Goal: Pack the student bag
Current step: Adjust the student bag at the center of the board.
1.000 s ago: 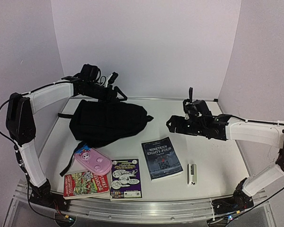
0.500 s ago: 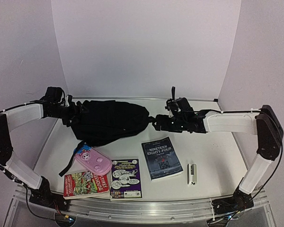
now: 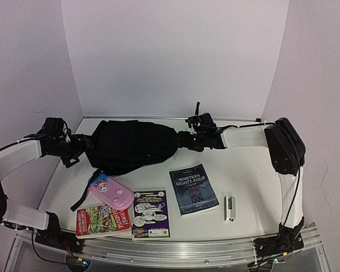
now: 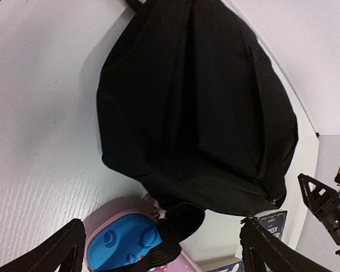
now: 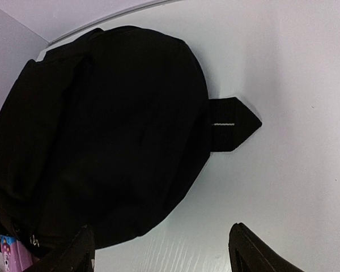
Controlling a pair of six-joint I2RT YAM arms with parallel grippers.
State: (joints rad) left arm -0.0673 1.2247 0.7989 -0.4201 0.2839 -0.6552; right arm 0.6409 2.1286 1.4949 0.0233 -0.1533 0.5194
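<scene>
Black, soft, slumped fabric backpack [image 3: 130, 144] lies between my left gripper [image 3: 82, 148] and right gripper [image 3: 184, 140]. Nearer than it I count three glossy paperback books [image 3: 150, 213], one pink oval pencil case [image 3: 110, 191] and one small white stapler [image 3: 230, 208]. Left wrist: fingers [image 4: 62, 249] spread wide, holding nothing. Right wrist: fingers [image 5: 249, 249] parted, empty, near the backpack's flat webbing loop [image 5: 229, 124].

Pretty sure I'm working in a robotics lab test booth here: I'm sitting bolted onto a metal rail [image 3: 175, 249] along a white table [image 3: 255, 181], plain white walls [image 3: 175, 56] are boxing everything in, and loose cables [image 3: 296, 195] are dangling.
</scene>
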